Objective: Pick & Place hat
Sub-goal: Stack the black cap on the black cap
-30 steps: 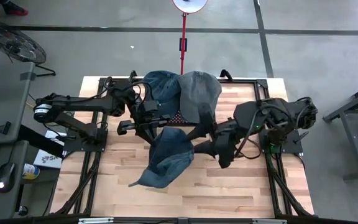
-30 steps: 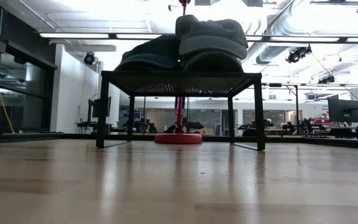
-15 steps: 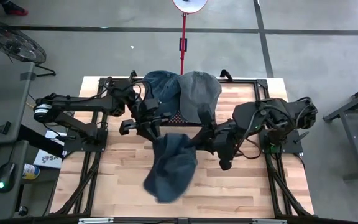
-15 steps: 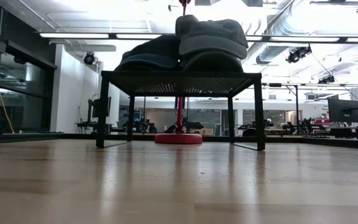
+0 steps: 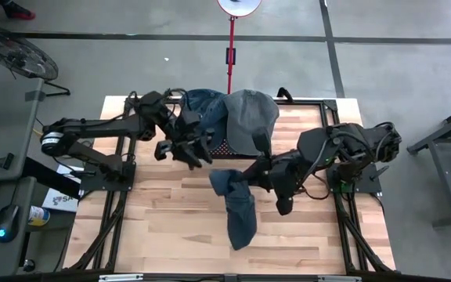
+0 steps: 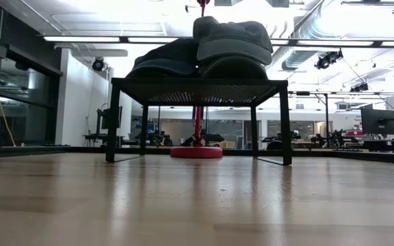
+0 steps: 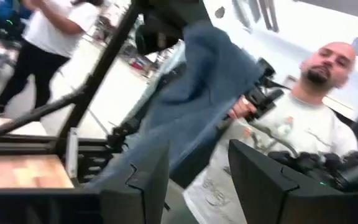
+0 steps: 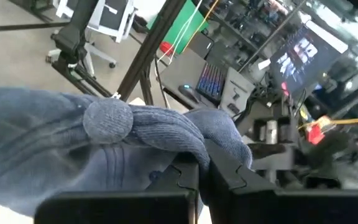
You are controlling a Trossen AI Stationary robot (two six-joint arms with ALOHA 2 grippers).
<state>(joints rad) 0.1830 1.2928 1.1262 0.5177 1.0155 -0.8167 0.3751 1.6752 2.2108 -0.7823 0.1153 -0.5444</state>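
Observation:
A blue denim hat (image 5: 237,205) hangs in the air over the middle of the table, with my right gripper (image 5: 247,174) shut on its upper end. The right wrist view shows its crown button (image 8: 107,118) just beyond the fingers. My left gripper (image 5: 189,150) stands open to the hat's left, near the rack's front edge, with nothing between its fingers (image 7: 148,180); its wrist view shows the hat (image 7: 191,93) hanging beyond them. A dark blue hat (image 5: 202,110) and a grey hat (image 5: 250,116) rest on the black mesh rack (image 6: 197,83). My right gripper pinches a bunched fold of the hat's crown (image 8: 188,146) between its two fingers, close to the top button. The fingers come nearly level from the table's right side. The hat hangs slack below them, its long end (image 5: 241,231) toward the near edge.
The rack stands on legs (image 6: 113,123) at the table's far middle. A red lamp stand (image 5: 230,55) rises behind it. People stand beyond the table in the left wrist view (image 7: 303,124). Bare wood (image 5: 163,227) lies on the near half of the table.
My right gripper has shut on the hat's upper end. My left gripper has opened, let go of the hat and drawn back toward the table's far left. The hat, first spread out below the left gripper, has swung toward the right and now hangs narrow from the right gripper.

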